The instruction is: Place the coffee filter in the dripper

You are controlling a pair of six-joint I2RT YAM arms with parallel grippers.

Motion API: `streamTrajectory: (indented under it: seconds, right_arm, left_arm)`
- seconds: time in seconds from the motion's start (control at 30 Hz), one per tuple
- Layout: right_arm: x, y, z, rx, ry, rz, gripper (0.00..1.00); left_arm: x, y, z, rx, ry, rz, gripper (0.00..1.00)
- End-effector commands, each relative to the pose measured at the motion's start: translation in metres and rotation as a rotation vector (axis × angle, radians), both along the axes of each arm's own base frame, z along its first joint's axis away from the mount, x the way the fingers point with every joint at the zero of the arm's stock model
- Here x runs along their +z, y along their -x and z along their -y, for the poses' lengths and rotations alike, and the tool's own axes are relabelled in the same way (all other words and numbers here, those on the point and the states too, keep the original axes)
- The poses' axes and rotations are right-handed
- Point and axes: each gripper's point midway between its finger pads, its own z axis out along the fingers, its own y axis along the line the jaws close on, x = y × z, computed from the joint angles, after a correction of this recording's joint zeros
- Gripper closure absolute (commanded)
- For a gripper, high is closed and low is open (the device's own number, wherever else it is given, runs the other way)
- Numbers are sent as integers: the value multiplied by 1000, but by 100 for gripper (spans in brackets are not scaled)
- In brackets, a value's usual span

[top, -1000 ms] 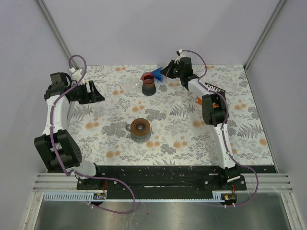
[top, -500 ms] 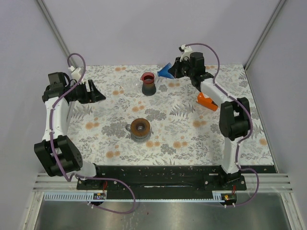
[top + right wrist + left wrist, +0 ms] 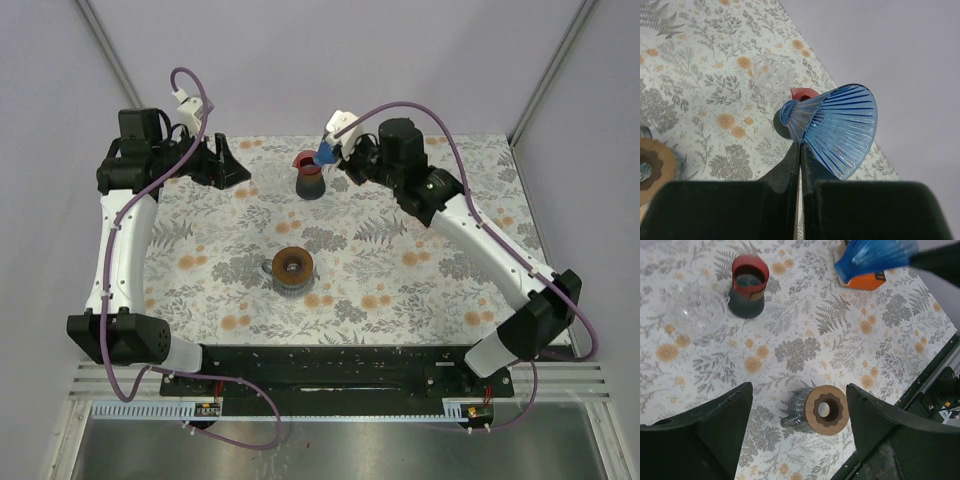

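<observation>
My right gripper [image 3: 801,150] is shut on the rim of a blue ribbed coffee filter [image 3: 837,127] and holds it in the air. In the top view the filter [image 3: 325,156] hangs just right of a dark cup with a red rim [image 3: 309,175]. My left gripper [image 3: 800,425] is open and empty, raised high over the table's back left [image 3: 225,165]. Below it stands a grey mug with a wooden ring on top [image 3: 822,410].
A clear glass cone [image 3: 695,310] lies left of the red-rimmed cup [image 3: 747,285]. An orange box [image 3: 862,281] sits at the right. The mug [image 3: 293,267] stands mid-table. The floral cloth [image 3: 400,290] covers the table.
My right arm has risen with the blue filter, still near the red-rimmed cup. My left gripper has risen and moved right.
</observation>
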Motion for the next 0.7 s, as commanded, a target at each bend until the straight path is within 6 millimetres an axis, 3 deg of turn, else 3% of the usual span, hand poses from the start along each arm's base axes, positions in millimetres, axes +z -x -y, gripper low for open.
streamTrajectory:
  seconds: [0.0, 0.13, 0.27, 0.47, 0.67]
  right_arm:
    - [14, 44, -19, 60, 205, 172, 100]
    - [13, 73, -43, 97, 323, 242, 100]
    - [6, 92, -63, 122, 413, 289, 100]
    - [-1, 110, -87, 182, 447, 315, 100]
    - [-8, 117, -102, 203, 498, 342, 100]
  left_arm:
    - [61, 8, 19, 14, 19, 121, 15]
    - [92, 22, 49, -12, 70, 198, 5]
    - [102, 26, 67, -19, 55, 239, 4]
    - [56, 9, 69, 33, -94, 157, 8]
    - [18, 10, 85, -42, -179, 108, 14]
